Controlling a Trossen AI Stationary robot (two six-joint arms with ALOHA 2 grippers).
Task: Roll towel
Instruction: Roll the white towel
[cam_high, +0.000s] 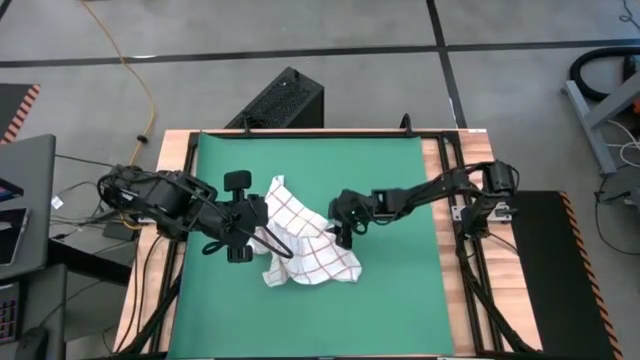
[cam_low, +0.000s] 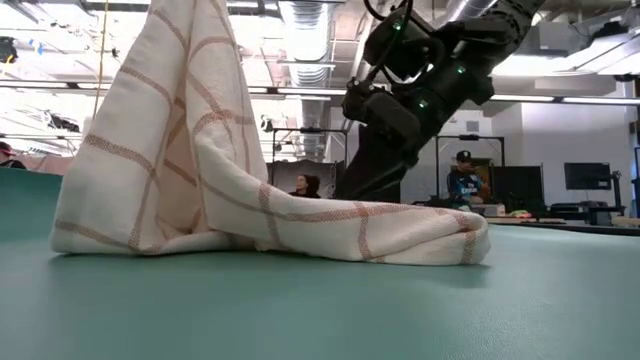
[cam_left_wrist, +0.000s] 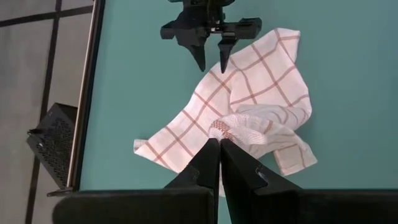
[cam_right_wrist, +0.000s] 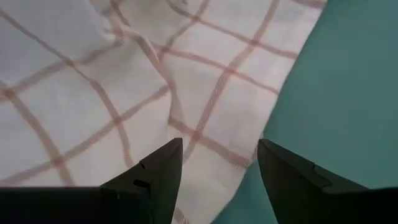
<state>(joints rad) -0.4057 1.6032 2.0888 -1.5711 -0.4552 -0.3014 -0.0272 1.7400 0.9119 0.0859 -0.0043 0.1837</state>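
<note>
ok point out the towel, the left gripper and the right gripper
towel (cam_high: 305, 248): high view, middle of the crumpled cloth
left gripper (cam_left_wrist: 219, 144): left wrist view, shut fingertips pinching the towel
right gripper (cam_right_wrist: 219, 163): right wrist view, gap between open fingers

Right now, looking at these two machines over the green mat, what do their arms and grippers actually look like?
Both arms are black, built of chunky jointed segments with black cables running along them. The left gripper and the right gripper each end in two dark, tapering, wedge-shaped fingers. The low view shows small green lights glowing on one arm's housing.
</note>
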